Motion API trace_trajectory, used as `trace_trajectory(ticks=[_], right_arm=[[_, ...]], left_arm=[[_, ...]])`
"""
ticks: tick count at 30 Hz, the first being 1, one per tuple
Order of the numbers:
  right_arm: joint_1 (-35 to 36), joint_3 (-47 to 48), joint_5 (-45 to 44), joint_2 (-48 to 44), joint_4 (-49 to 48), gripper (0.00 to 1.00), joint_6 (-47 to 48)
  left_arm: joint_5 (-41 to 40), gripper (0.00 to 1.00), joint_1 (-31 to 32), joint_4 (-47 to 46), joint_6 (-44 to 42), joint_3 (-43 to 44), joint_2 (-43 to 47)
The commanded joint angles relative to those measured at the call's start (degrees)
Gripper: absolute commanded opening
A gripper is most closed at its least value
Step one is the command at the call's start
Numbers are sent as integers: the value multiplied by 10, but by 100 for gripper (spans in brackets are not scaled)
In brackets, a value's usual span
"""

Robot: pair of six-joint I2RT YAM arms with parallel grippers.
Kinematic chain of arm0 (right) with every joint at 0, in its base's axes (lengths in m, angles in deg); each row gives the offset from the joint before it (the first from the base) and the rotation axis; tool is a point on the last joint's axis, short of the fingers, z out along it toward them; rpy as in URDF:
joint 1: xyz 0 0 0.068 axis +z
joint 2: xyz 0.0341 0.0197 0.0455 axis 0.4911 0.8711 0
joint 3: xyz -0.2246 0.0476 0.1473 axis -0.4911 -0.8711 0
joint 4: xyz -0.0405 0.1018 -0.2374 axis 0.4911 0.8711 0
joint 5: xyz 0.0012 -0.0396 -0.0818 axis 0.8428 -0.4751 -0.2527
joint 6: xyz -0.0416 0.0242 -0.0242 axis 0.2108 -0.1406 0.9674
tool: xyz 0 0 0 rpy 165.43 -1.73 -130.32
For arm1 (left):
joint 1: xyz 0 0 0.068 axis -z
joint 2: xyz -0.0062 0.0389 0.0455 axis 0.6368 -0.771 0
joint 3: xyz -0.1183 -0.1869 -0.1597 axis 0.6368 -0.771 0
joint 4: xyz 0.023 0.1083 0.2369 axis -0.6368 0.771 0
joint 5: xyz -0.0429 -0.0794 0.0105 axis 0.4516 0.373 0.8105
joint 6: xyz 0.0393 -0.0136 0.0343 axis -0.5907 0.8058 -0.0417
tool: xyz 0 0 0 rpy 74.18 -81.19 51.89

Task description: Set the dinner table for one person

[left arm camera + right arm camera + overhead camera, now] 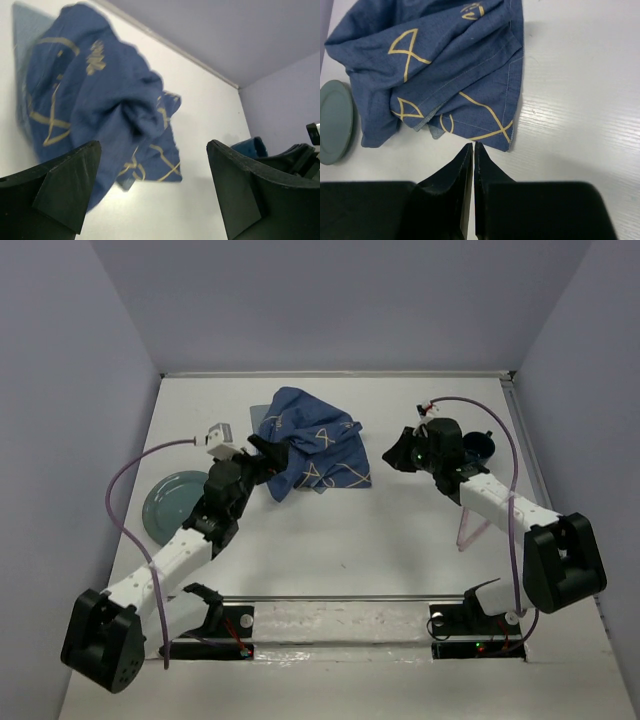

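The dinner table (350,550) is a plain white top. A dark blue cloth mat with beige line drawings (312,445) lies crumpled at its middle back. My left gripper (262,450) is at the cloth's left edge. In the left wrist view the left gripper (155,165) is wide open and holds nothing, with the mat (95,95) blurred ahead of it. My right gripper (398,452) is to the right of the cloth. In the right wrist view the right gripper (472,145) is shut on nothing, just short of the mat's (445,65) near corner.
A grey-green plate (172,505) lies at the left, beside the left arm, and the plate (335,122) also shows in the right wrist view. A dark blue cup (478,448) stands behind the right arm. A pink see-through object (470,530) sits by the right forearm.
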Motion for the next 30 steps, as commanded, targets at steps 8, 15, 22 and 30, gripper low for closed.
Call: trace_trajectory(ticks=[8, 15, 22, 30], right_arm=[[18, -2, 52, 24, -74, 18, -26], [19, -17, 54, 23, -75, 21, -24], [24, -14, 58, 36, -76, 21, -24], [29, -7, 52, 59, -81, 23, -17]], left_arm=[[-8, 78, -4, -16, 297, -220, 67], [-6, 77, -19, -171, 371, -275, 9], [5, 70, -24, -249, 357, -256, -52], [20, 57, -31, -274, 333, -233, -89]])
